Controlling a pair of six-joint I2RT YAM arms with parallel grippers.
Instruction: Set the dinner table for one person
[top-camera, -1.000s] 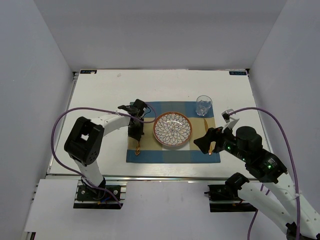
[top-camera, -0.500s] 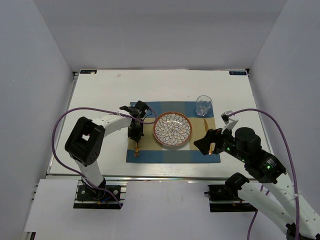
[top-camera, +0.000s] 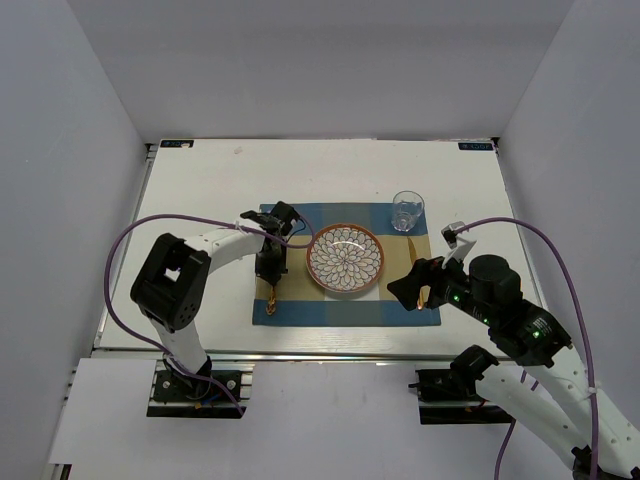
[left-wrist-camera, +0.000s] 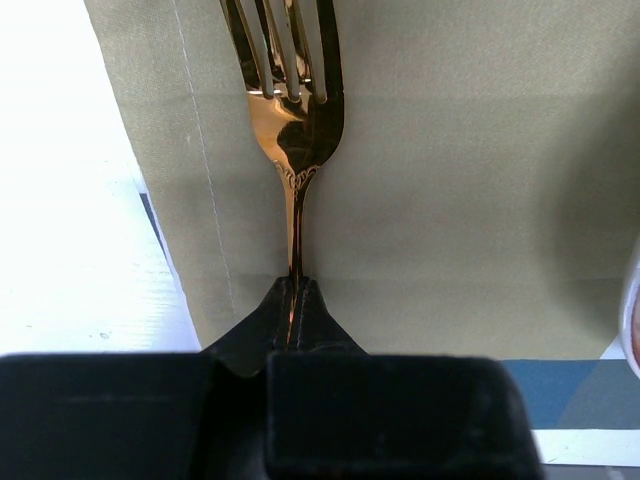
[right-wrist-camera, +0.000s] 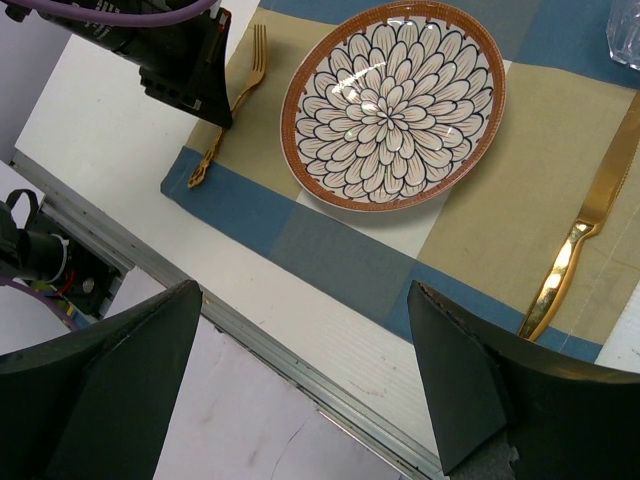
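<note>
The white dinner table (top-camera: 200, 190) carries a blue-and-tan placemat (top-camera: 345, 308). On the placemat stand a flower-patterned plate (top-camera: 344, 259) and, at its far right corner, a clear glass (top-camera: 407, 211). My left gripper (top-camera: 270, 266) is shut on the handle of a gold fork (left-wrist-camera: 295, 110), which lies low along the placemat's left strip, left of the plate; its handle end shows in the top view (top-camera: 273, 300). A gold knife (right-wrist-camera: 585, 235) lies on the placemat right of the plate. My right gripper (right-wrist-camera: 305, 300) is open and empty, hovering above the placemat's near right corner.
The table's metal front rail (right-wrist-camera: 300, 345) runs just below the placemat. The left arm's purple cable (top-camera: 150, 225) loops over the table's left side. Grey walls enclose the table on three sides.
My left gripper has shifted very slightly with the fork still in it. The right arm has hardly moved.
</note>
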